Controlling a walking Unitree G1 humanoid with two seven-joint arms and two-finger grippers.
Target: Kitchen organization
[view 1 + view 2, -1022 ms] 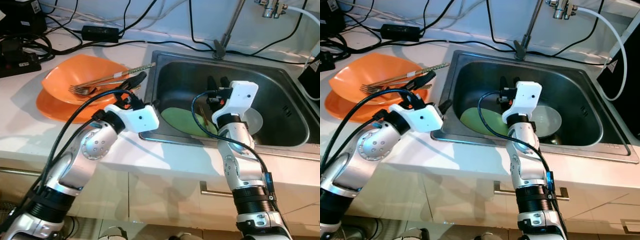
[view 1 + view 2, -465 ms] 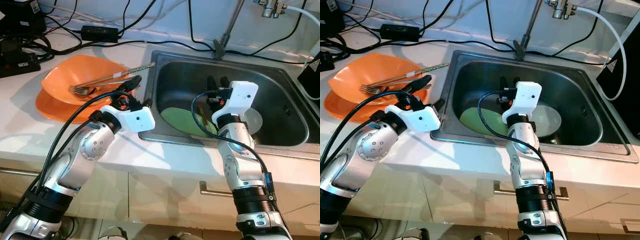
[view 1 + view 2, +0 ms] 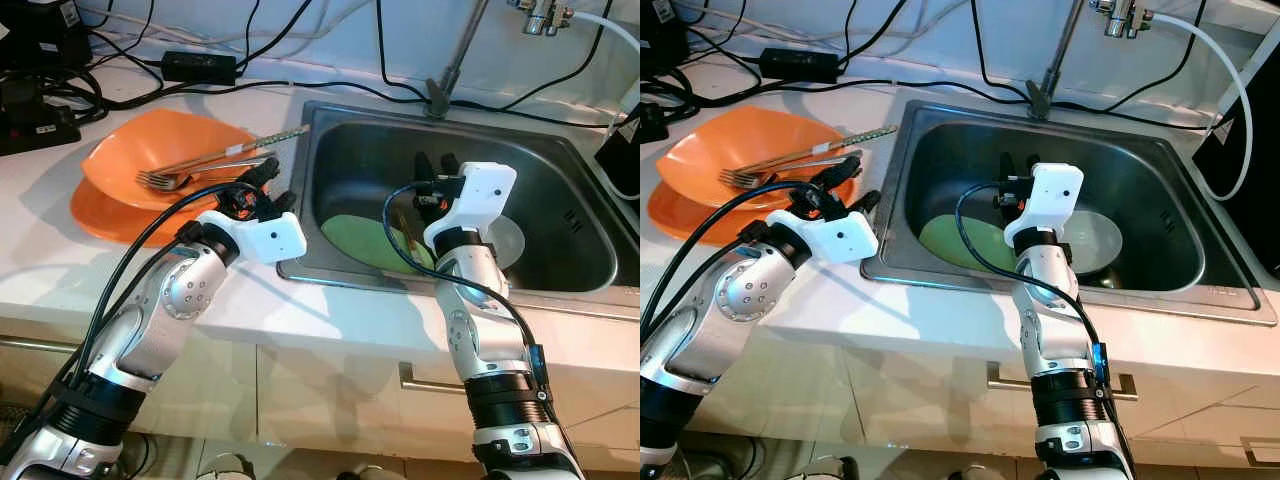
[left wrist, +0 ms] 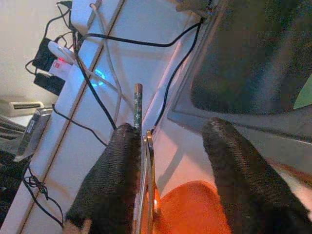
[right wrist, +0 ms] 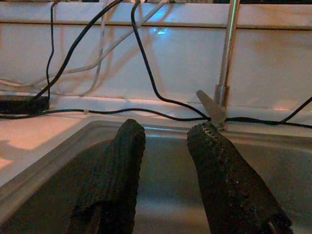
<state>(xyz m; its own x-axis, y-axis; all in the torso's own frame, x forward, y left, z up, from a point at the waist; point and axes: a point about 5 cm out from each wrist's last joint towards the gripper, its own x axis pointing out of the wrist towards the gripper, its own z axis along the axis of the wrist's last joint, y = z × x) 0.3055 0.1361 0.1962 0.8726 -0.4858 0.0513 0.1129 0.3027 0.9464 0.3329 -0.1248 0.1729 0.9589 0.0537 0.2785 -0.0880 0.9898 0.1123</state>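
You can't read any writing here. Your left gripper (image 3: pixel 270 186) is hovering with fingers apart beside the long metal cutlery (image 3: pixel 215 163) lying in the stacked orange bowls (image 3: pixel 130 160) on the white desk (image 3: pixel 40 250). Your right gripper (image 3: pixel 433 167) is hanging, fingers apart, over the steel sink (image 3: pixel 560 190), partly hiding the flat green plate (image 3: pixel 360 240).

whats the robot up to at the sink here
It is tidying dishes. The left tool, fingers open, hovers at the near edge of the stacked orange plates on the counter, by the fork and chopsticks lying across them; it grips nothing. The right tool hangs open and empty over the steel sink, which holds a green plate and a clear dish.
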